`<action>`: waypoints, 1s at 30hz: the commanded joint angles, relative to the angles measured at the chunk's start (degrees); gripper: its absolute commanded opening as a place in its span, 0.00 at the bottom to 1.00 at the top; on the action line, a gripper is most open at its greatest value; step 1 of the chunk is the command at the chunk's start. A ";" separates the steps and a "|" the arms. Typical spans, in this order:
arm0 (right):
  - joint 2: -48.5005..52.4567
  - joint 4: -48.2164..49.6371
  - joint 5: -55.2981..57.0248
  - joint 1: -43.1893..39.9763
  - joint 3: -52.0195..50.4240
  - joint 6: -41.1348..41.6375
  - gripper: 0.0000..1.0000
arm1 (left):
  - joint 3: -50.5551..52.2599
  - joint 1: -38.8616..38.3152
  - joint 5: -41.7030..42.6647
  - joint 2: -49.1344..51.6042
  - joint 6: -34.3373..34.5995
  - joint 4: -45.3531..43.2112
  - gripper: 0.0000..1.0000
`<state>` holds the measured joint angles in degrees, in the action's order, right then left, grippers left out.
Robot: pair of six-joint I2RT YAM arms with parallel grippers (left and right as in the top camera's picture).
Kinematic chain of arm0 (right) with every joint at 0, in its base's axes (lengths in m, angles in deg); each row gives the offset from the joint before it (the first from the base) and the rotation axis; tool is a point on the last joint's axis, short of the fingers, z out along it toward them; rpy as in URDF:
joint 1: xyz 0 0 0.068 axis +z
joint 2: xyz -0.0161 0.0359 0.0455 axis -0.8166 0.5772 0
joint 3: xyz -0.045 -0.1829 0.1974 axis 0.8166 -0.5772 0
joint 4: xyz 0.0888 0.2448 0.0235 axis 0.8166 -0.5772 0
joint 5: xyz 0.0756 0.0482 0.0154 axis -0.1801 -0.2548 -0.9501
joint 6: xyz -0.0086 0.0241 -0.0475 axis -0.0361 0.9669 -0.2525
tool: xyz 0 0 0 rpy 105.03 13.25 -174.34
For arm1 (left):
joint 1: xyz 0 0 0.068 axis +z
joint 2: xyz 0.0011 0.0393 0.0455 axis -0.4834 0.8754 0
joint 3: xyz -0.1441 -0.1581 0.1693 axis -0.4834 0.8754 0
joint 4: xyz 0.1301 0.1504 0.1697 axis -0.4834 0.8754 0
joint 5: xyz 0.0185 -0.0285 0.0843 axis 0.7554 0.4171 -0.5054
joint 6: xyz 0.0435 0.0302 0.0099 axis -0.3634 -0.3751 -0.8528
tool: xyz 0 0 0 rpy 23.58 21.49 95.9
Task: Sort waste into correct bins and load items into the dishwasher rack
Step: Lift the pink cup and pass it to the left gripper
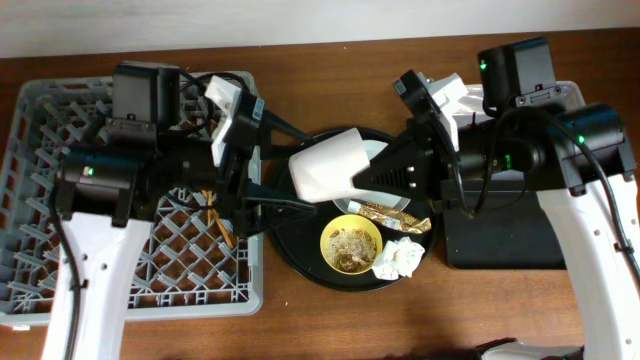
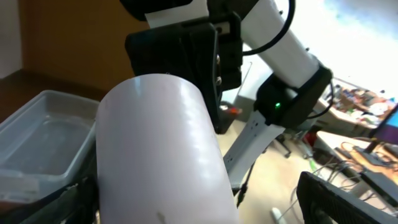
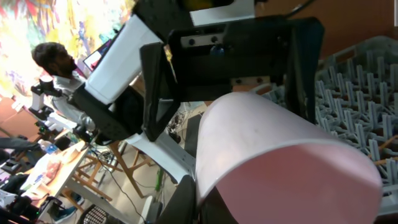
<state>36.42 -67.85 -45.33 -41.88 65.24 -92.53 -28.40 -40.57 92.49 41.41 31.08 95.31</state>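
**Small pale-pink cup (image 1: 330, 165) hangs between two pincers, ready to change hands**

The cup lies on its side in the air over the large round black tray (image 1: 300, 265), just right of the big square grey plastic dishwasher rack (image 1: 40, 250). The right pincer (image 1: 358, 180) is clenched, and as far as the views show it pinches the cup's wall at the mouth end. The left pincer (image 1: 308, 175) is spread wide, one finger on either side of the cup's closed end, neither pressing.

This looks like a hand-over toward the rack. The left pincer should close squarely across the cup's body, well in from the rounded end, since the smooth wall will likely slip under a skewed squeeze. The right one ought to let go only once that hold is firm. A drop here would land on the tray just below, near the round yellow bowl of beige scraps (image 1: 350, 243). In the rack, aim for lattice away from the two thin wooden chopsticks (image 1: 215, 215).
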 commanded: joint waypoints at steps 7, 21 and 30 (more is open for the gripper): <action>1.07 5.92 -7.48 -0.09 0.07 -0.48 0.04 | -0.26 -0.98 3.58 -2.58 -0.70 0.92 1.00; 1.07 5.05 -2.27 3.26 0.07 -1.11 0.04 | -0.26 -0.94 2.36 -2.58 -0.66 -0.50 0.63; 1.05 5.73 -2.27 2.47 0.09 -0.87 0.54 | -0.26 -0.92 1.46 -2.58 -0.09 -0.50 0.34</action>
<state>36.60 -62.47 -49.44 -38.78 65.24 -93.09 -28.33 -40.72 90.41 40.58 31.29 94.88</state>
